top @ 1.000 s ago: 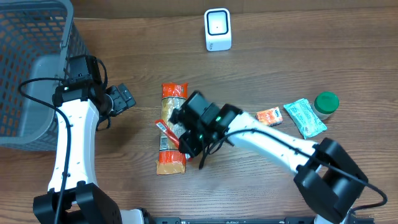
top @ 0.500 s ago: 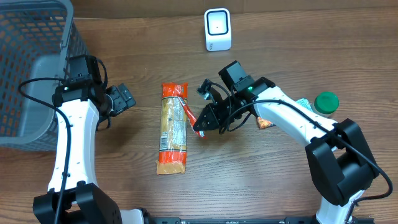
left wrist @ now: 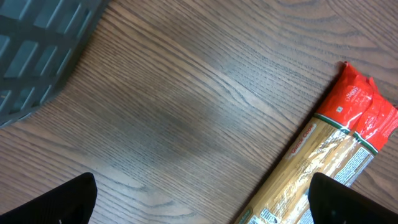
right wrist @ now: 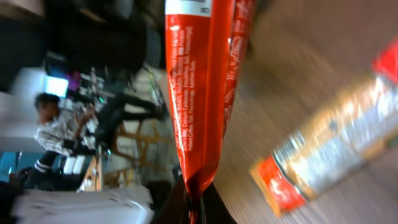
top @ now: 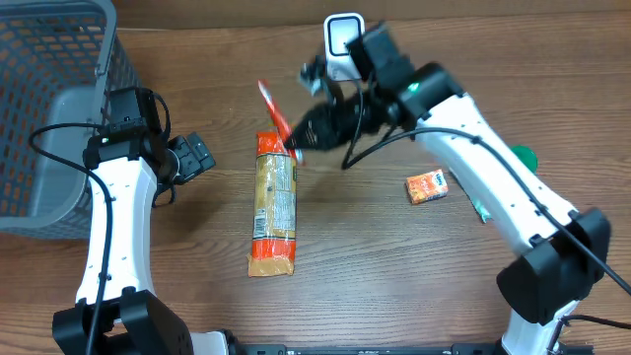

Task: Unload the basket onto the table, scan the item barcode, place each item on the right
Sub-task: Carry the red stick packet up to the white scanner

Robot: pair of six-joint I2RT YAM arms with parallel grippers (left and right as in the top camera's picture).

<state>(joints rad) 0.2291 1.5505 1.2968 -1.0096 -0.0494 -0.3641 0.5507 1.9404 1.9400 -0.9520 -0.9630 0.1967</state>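
Looking down on a wooden table [top: 414,286], two white robot arms reach in from the lower edge of the frame. The right claw [top: 299,141], just above centre, is clamped tight on the lower tip of a slim red packet [top: 277,116]. The packet sticks up and to the left of the claw, lifted clear of the table. A small white scanner [top: 344,44] stands at the top centre, near the packet but to its right and partly behind the arm. The packet is not in front of the scanner window.

The left claw [top: 197,155], at middle left, is spread wide and holds nothing. It hovers beside a grey basket [top: 49,59] in the upper left corner. A long bag of spaghetti [top: 274,202] lies flat at centre, just below the lifted packet. A small orange packet [top: 426,185] lies right of centre, and a green lid [top: 523,156] peeks out from behind the right arm.

In the right wrist view the red packet fills the middle, pinched only at its narrow bottom end. Where the barcode sits cannot be told.

Risks, as a judgement: the grip on one thin tip looks slight, so the packet could slip or flop over. If the barcode faces away from the scanner, the scan would fail. The arm and its cable pass close to the scanner and could knock it.
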